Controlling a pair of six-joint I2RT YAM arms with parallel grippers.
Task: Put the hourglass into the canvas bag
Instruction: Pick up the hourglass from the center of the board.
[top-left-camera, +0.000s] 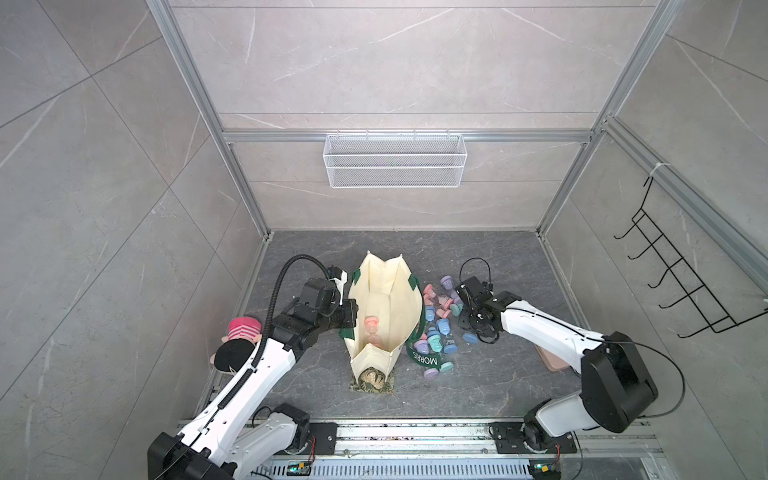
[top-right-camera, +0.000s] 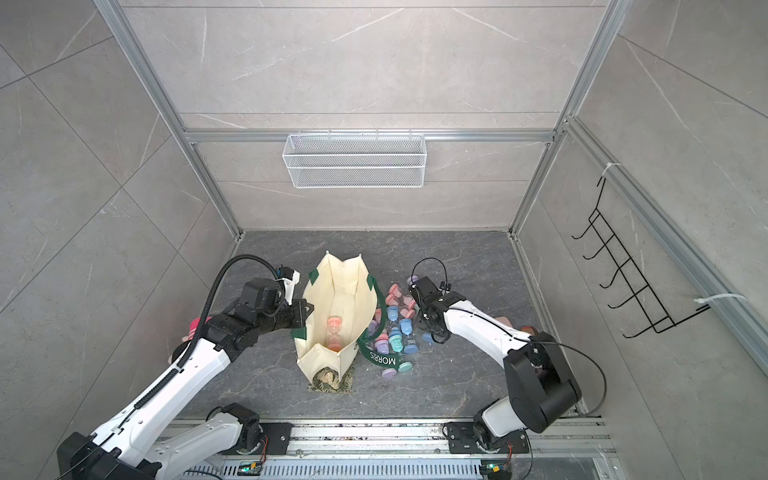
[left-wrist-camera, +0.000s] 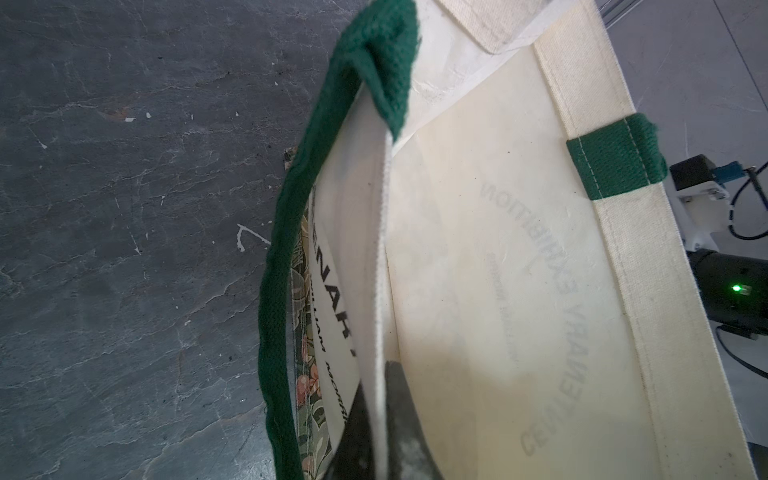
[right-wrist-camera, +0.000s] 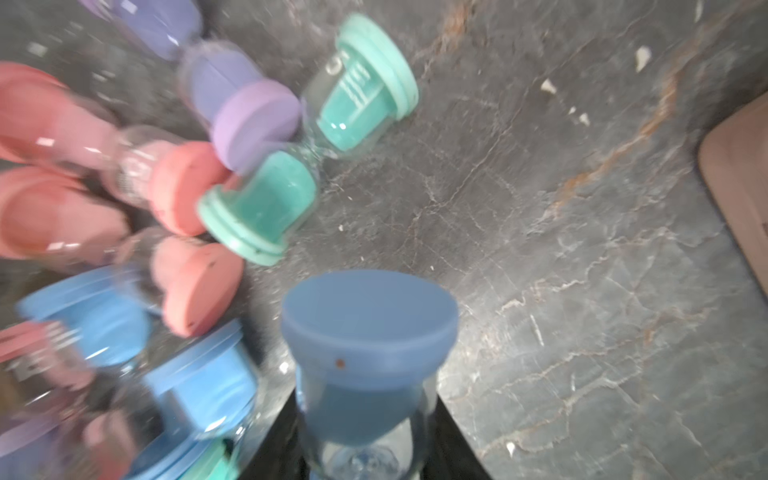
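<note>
1. The left gripper (left-wrist-camera: 380, 409) has its fingers pressed together on the rim of the tall cream canvas bag with dark green handles (top-left-camera: 405, 291), on the wall facing the left arm. I judge this props the soft mouth open for a drop from above.
2. The right gripper (right-wrist-camera: 365, 440) pinches a blue-capped glass hourglass (right-wrist-camera: 368, 332) at its narrow glass middle, low over the dark stone-look table (top-left-camera: 478, 386). Whether it is clear of the surface I cannot tell.
3. It sits at the outer edge of a heap of pastel hourglasses (top-left-camera: 436, 328), which lies between that gripper and the bag.
4. A pink-capped hourglass (top-left-camera: 372, 330) is already inside the bag.
5. The next move probably calls for lifting above the rim. The lettered strap draped beside the heap could snag.
</note>
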